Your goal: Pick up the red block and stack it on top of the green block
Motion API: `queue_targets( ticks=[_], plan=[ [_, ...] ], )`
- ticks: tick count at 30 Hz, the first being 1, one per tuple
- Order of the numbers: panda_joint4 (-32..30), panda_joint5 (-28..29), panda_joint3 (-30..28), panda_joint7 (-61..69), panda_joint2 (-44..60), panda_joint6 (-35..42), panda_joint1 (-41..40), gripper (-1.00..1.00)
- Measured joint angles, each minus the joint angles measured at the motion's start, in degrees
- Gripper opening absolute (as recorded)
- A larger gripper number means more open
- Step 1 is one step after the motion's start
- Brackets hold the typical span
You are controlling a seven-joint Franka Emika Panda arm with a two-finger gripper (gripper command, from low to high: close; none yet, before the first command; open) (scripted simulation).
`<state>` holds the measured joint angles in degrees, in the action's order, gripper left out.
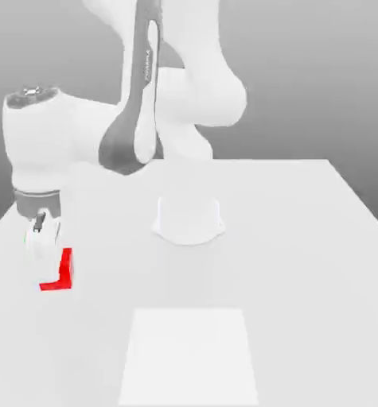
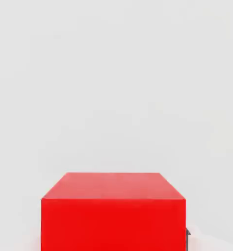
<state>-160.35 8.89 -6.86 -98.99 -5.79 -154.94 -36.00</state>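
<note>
in the exterior view, the claw (image 1: 52,270) points down over the left part of the worktop (image 1: 303,278), clamped on the red block (image 1: 66,269). the block sits between its fingertips, at the lower end of the claw, with part of its near face covered by a pale finger. a thin trace of green (image 1: 25,238) shows at the left edge of the hand, above and a little left of the red block.

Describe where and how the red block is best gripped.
Probably by two opposite upright side faces, coming from above: the red block shows flat, smooth faces and straight edges, and the gripper already reaches down around it.
</note>
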Motion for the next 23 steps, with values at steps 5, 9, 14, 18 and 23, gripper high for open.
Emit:
queue_targets(
  ticks=[5,9,14,18,23],
  plan=[
    [-4.2,1.7,-7.3,0.4,-5.6,1.3,-8.7,-1.00],
    [-6.9,0.5,-12.6,2.2,-8.1,1.3,-13.6,-1.00],
    [-6.9,-9.1,-15.7,8.9,-2.7,-3.1,-9.2,-1.00],
    [-6.7,-15.6,-16.2,13.5,2.1,-7.0,-6.9,-1.00],
    [-6.6,-16.3,-16.2,13.9,6.9,-12.4,-6.3,-1.00]
  ],
)
